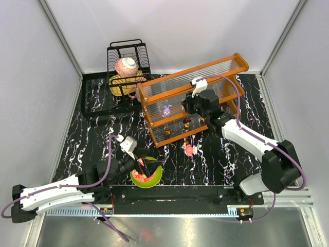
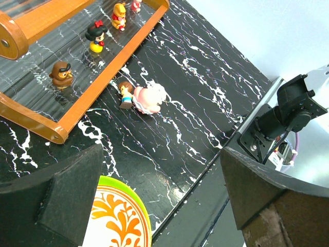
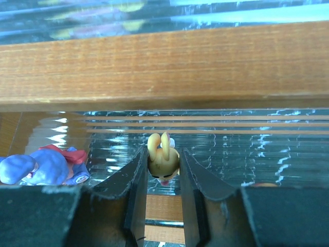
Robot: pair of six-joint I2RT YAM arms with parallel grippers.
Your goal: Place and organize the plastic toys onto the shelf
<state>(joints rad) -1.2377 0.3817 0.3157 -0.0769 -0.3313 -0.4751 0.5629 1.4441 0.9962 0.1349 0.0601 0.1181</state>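
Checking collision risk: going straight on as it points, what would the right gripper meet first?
Probably the shelf's clear ribbed panel, just past the yellow toy it grips; depth is unclear.

Yellow toy (image 3: 163,160) pinched in tool (image 3: 163,177) (shelf (image 3: 164,67) behind)

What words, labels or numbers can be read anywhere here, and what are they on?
No text can be read.
White tag by the black arm base: too blurred.
Orange sticker on the front rail: too small.
Bowl: leaf pattern only, no letters.
Shelf, and yellow toy in the right tool: no lettering seen.
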